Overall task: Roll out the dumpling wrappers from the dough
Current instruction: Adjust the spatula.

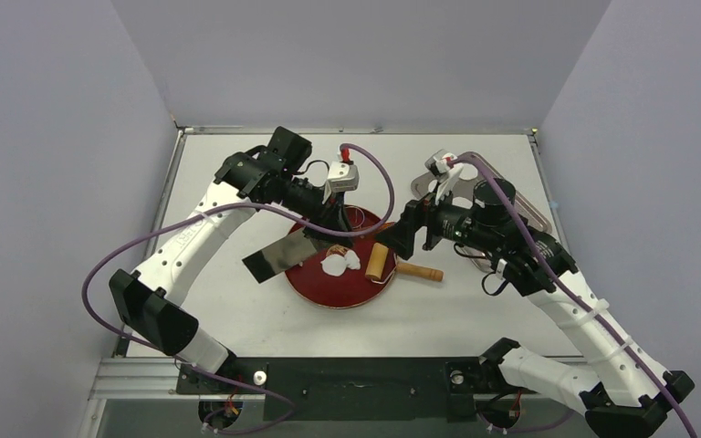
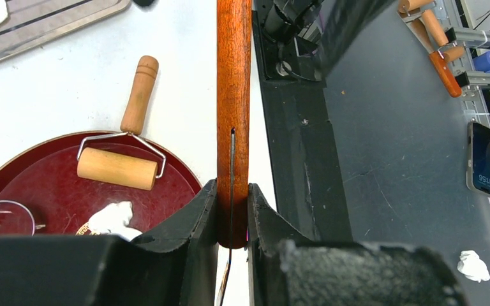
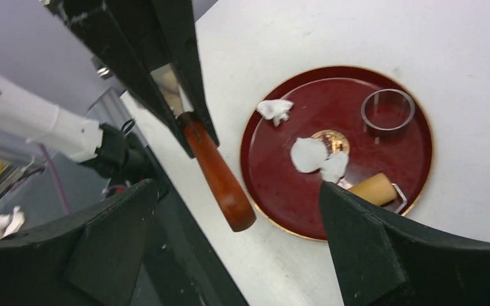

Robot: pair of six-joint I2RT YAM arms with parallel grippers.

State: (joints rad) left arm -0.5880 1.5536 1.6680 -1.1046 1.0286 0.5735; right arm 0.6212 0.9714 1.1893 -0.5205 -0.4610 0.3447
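Pale lavender walls (image 1: 55, 137), white table (image 1: 461, 315)

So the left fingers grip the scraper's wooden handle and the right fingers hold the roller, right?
No. The right fingers are open and empty; the roller lies with its barrel on the red plate, as the right wrist view shows. The left fingers do grip the scraper's wooden handle.

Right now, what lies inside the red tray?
White dough pieces, a metal ring and the roller's drum lie in the red tray. The dough partly covers a gold mark; its rest is hidden.
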